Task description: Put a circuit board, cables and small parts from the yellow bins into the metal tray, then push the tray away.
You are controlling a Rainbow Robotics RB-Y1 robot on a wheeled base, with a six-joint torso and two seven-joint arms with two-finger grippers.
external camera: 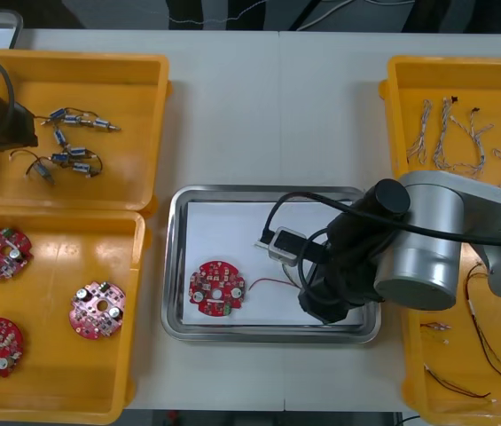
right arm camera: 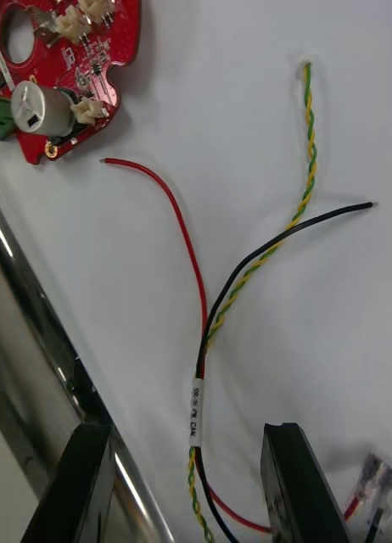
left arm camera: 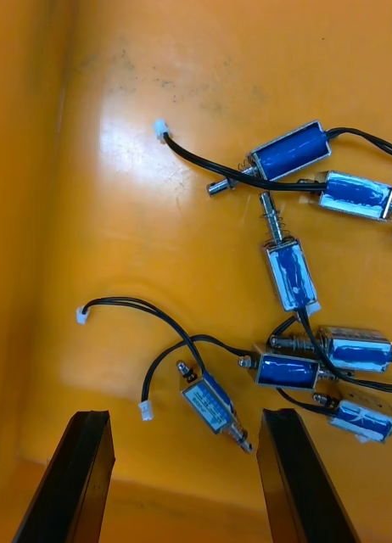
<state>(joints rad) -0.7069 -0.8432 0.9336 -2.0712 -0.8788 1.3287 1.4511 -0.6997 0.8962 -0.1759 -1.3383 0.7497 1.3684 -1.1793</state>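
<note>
We see right gripper [right arm camera: 186, 437] jaws apart astride cable [right arm camera: 194, 407], running 9 o'clock in metal tray [external camera: 172, 266]; left gripper [left arm camera: 186, 420] jaws apart, probably nearer small metal parts [left arm camera: 289, 276].

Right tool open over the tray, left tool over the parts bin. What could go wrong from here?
1. The cable lies in the metal tray between the fingers of the open right tool. Lifting off could snag it and drag it toward the circuit board.
2. The small metal parts under the open left tool have crossed black leads, so picking one may lift several.
</note>
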